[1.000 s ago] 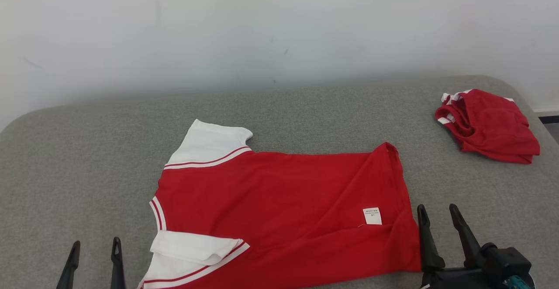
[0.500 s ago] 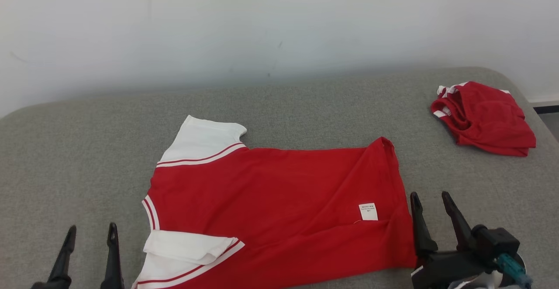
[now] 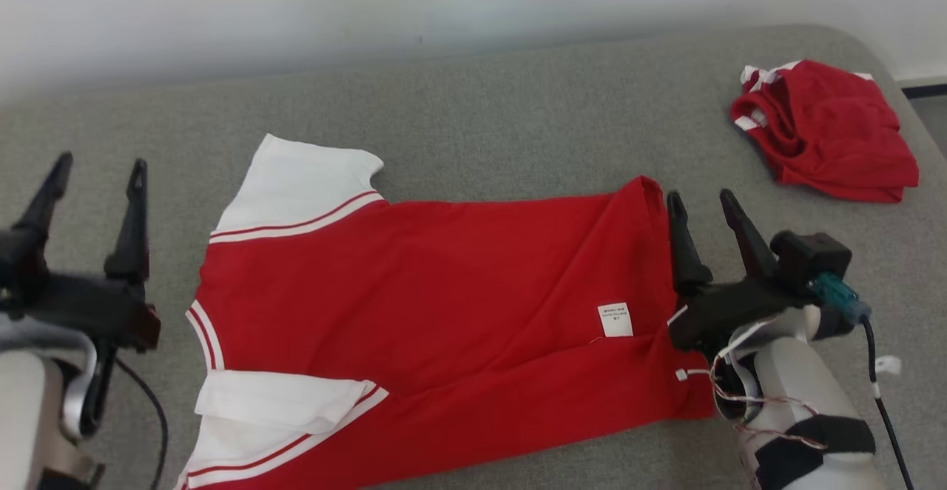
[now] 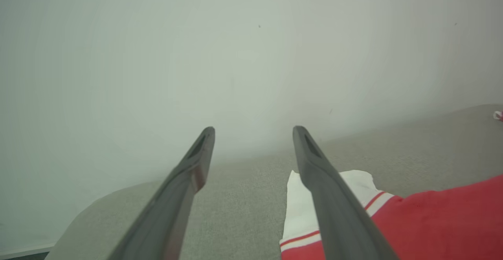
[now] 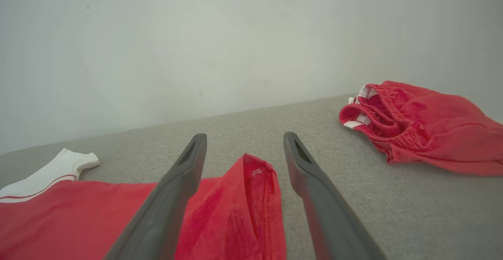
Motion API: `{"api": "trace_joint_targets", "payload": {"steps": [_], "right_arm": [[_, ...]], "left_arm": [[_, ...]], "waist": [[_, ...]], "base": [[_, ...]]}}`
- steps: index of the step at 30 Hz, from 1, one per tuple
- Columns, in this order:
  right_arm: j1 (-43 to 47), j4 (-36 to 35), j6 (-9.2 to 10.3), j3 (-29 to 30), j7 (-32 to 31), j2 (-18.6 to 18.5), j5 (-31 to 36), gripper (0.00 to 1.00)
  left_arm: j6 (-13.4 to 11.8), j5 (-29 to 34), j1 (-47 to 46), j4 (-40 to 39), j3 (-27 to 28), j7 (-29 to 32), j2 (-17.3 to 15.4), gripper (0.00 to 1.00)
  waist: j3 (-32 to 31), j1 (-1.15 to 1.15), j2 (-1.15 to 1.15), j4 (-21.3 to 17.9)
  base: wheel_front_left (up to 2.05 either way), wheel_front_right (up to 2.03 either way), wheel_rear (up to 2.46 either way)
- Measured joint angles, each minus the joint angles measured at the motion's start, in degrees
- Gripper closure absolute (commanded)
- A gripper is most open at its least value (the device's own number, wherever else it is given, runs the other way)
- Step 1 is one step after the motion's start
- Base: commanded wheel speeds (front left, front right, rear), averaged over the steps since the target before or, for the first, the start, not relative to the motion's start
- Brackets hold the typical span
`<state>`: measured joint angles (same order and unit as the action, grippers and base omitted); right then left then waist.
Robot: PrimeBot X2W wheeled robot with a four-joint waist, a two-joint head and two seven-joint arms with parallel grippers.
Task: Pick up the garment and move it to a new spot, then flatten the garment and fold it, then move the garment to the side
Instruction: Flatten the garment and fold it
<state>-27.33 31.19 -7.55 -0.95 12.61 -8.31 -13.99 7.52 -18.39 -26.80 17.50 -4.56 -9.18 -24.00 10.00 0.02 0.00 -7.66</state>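
A: Where is the red T-shirt (image 3: 444, 305) lying?

B: It is lying spread out on the grey padded surface (image 3: 481, 105), with its collar end to the left and its hem to the right. The far white sleeve (image 3: 296, 186) is lying flat, and the near white sleeve (image 3: 285, 408) is folding over on itself. A white label (image 3: 615, 320) is showing near the hem.

A: How is the left gripper (image 3: 101, 162) sitting?

B: It is hovering left of the shirt, clear of the cloth, with its two fingers pointing toward the far wall (image 3: 296, 9). The fingers are standing wide apart and holding nothing. Its pale forearm (image 3: 29, 416) is coming up from the near left corner.

A: And the right gripper (image 3: 700, 197)?

B: It is reaching along the shirt's right edge, fingers also pointing far and spread wide, gripping nothing. In the right wrist view the raised hem corner (image 5: 259, 173) is showing between the two fingers. I cannot tell whether either finger is touching it.

A: Anything else lying there?

B: A crumpled red garment (image 3: 828, 131) with white trim is lying at the far right, well apart from the shirt.
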Motion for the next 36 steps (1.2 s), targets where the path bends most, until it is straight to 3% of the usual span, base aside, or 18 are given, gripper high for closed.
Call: {"api": "trace_joint_targets", "payload": {"steps": [8, 23, 36], "right_arm": [[-10.1, 8.4, 0.00, -1.9, -0.9, 0.9, -0.1, 0.00], [-21.7, 17.7, 0.00, -7.8, -2.6, 4.0, -2.6, 0.00], [-25.1, 20.6, 0.00, -13.9, -3.9, 5.2, -6.5, 0.00]], "left_arm": [[0.0, -6.6, -15.0, 8.8, -9.4, 4.2, -6.4, 0.00], [0.0, -15.8, -27.7, 22.8, -24.7, 8.5, -9.8, 0.00], [0.0, -19.7, -33.9, 31.9, -32.9, 10.0, -10.9, 0.00]], "waist": [[6.3, 0.00, 0.01, -2.7], [13.1, -0.01, 0.01, -8.4], [15.8, -0.01, 0.01, -11.3]], "base": [[0.00, 0.00, 0.00], [0.00, 0.00, 0.00], [0.00, 0.00, 0.00]]}}
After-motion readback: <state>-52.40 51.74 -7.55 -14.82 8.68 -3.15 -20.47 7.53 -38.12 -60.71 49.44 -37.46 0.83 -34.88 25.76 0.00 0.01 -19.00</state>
